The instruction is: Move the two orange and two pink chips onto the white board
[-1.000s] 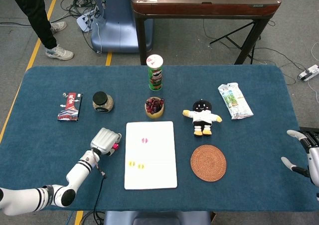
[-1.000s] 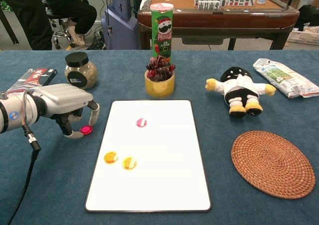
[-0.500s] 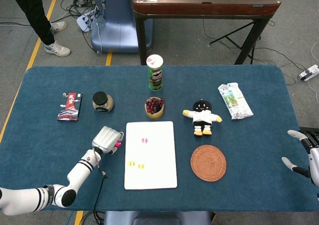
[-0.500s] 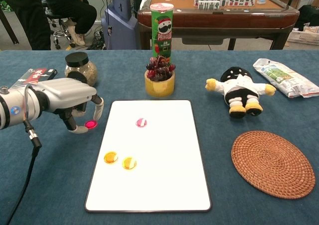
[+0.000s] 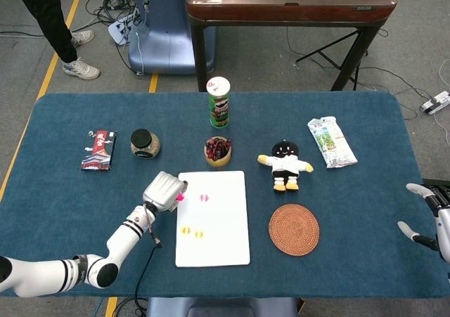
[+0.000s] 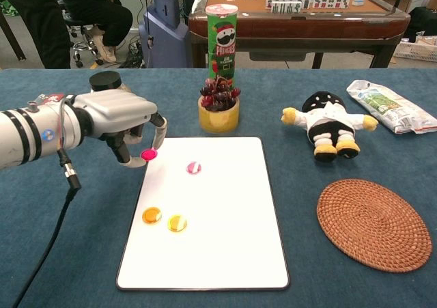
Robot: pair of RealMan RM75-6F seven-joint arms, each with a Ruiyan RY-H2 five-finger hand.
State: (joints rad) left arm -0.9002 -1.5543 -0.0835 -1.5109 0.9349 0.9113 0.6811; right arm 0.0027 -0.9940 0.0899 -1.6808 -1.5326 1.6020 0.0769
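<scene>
Left hand [image 6: 126, 120] pinches a pink chip [image 6: 149, 155] above the white board's [image 6: 225, 253] far-left edge; right hand [image 5: 430, 215] spread, empty; green can [image 6: 221, 42] reads PRINGLES.

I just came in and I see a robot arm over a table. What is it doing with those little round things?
The robot is putting colored chips on the white board. Its left hand pinches a pink chip in its fingers, right at the board's upper left edge. Two orange chips and another pink chip already lie on the board. The right hand waits open at the far right edge, holding nothing.
</scene>
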